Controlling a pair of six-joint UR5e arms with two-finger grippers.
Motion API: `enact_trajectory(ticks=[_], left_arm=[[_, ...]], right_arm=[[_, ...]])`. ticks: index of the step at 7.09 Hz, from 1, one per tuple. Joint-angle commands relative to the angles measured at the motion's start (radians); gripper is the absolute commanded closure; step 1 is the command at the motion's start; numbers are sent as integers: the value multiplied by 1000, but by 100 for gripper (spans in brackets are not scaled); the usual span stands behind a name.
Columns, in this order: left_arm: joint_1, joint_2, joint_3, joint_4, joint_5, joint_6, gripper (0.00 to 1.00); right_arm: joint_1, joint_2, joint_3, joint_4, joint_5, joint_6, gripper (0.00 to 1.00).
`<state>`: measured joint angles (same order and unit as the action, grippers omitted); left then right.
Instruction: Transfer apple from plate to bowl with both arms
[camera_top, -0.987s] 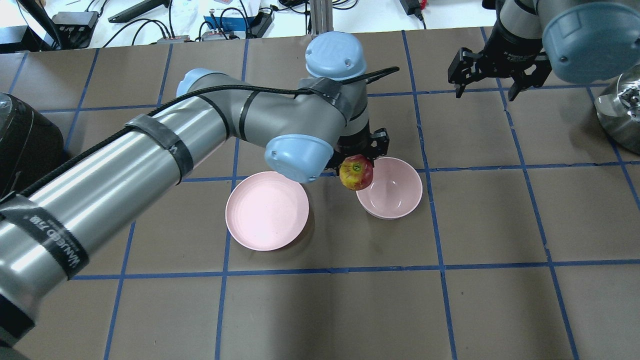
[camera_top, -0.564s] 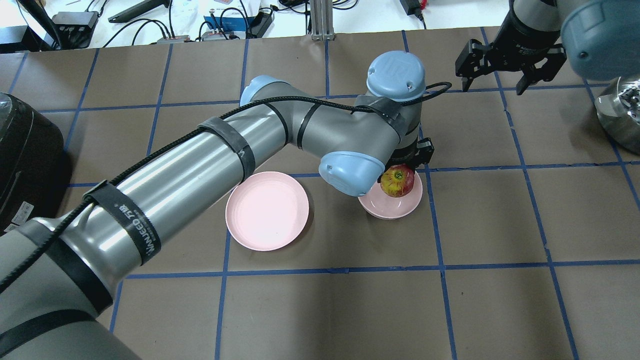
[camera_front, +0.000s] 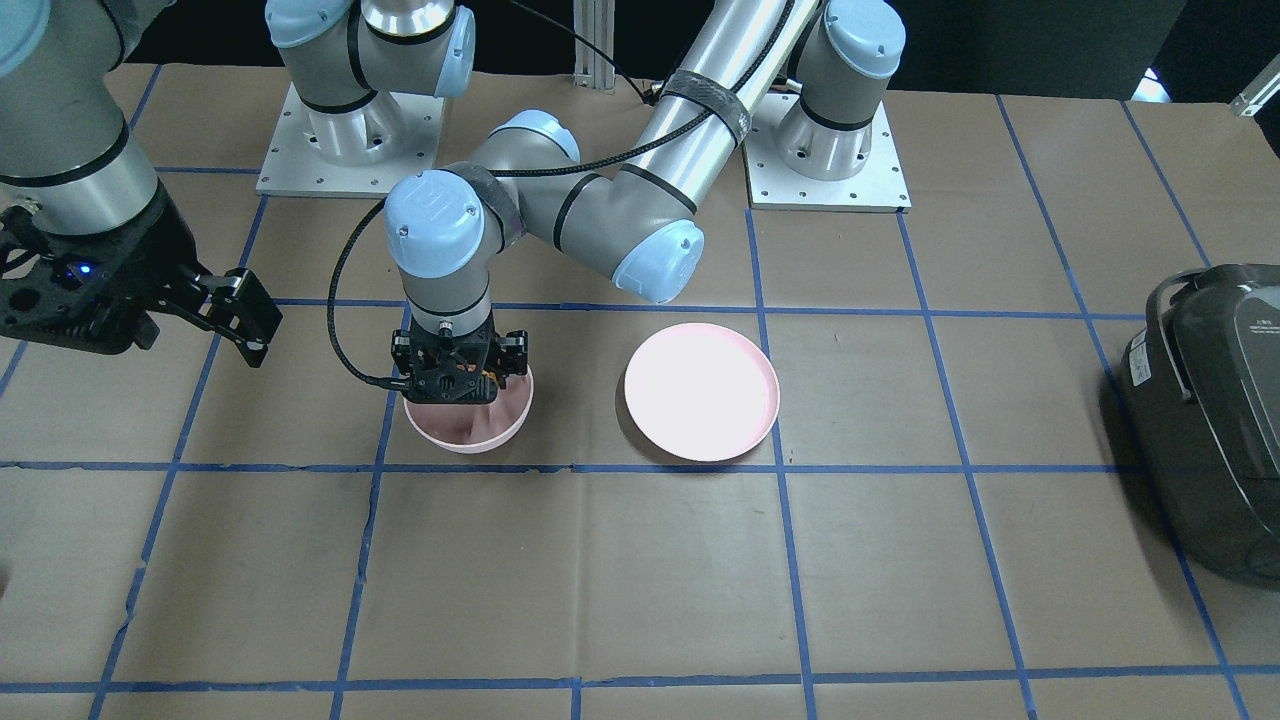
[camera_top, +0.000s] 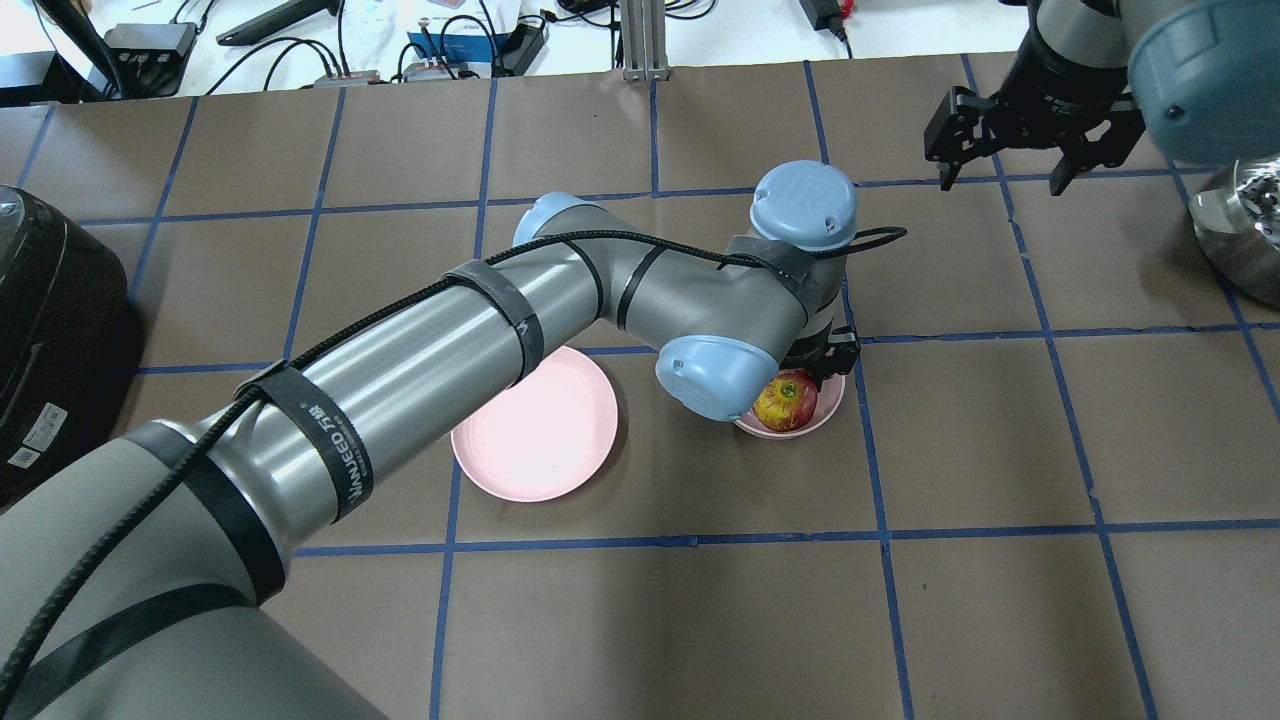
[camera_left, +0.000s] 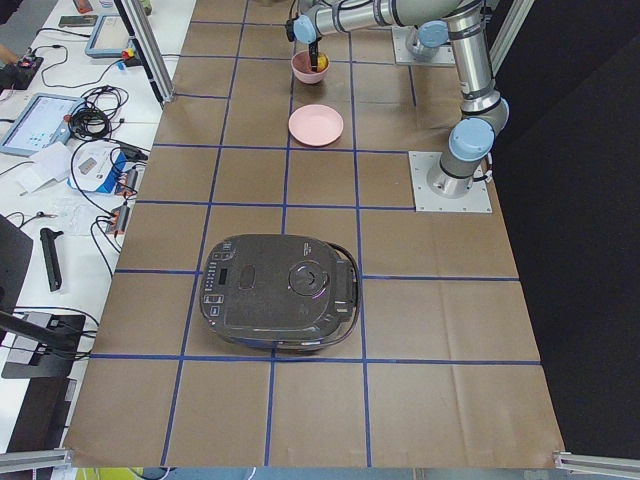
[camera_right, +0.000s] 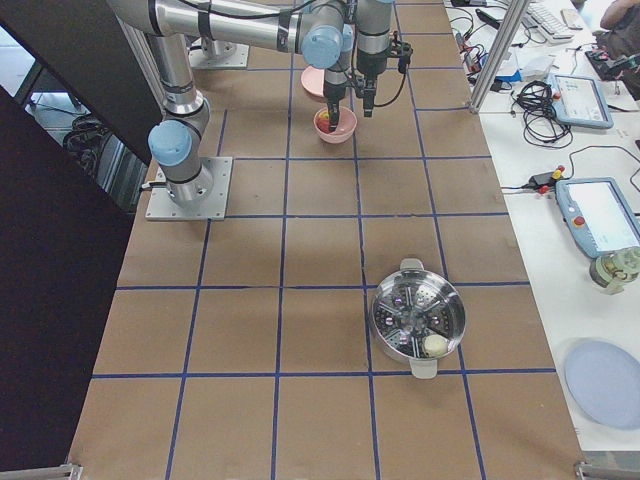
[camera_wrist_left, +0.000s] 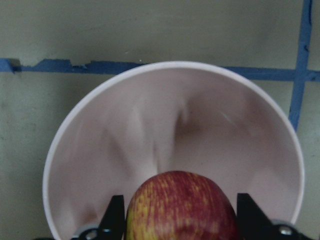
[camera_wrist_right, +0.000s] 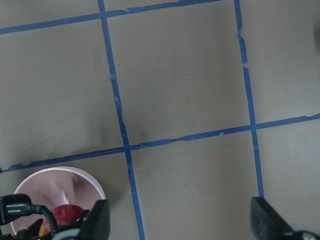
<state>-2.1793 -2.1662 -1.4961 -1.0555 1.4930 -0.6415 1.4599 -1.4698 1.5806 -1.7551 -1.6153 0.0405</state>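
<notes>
The red and yellow apple is held in my left gripper, which is starting to open and lowered into the deep pink bowl. In the left wrist view the apple sits between the two fingers, just above the bowl's glossy inside. The flat pink plate lies bare to the left of the bowl, partly under my left arm. My right gripper hangs open and holds nothing, far back on the right. Its wrist view shows the bowl in the lower left corner.
A black rice cooker stands at the table's left edge. A steel steamer pot stands at the right edge. Cables and devices lie beyond the far edge. Blue tape lines cross the brown table.
My left arm has swung right and come down, carrying the apple from beside the bowl's rim to inside the bowl. My right gripper has drifted slightly right and back.
</notes>
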Motion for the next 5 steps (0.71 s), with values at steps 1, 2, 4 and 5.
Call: enact_trajectory(ticks=[1, 2, 4, 5], left_arm=[[1, 14, 10, 8, 9, 28, 0], [13, 43, 14, -1, 10, 28, 0], [126, 182, 11, -88, 9, 151, 0], [226, 318, -13, -218, 3, 254, 0]], right_arm=[[-13, 0, 1, 3, 0, -2, 0], [-13, 0, 2, 3, 2, -2, 0], [-4, -6, -4, 6, 12, 1, 0], [8, -9, -5, 6, 27, 7, 0]])
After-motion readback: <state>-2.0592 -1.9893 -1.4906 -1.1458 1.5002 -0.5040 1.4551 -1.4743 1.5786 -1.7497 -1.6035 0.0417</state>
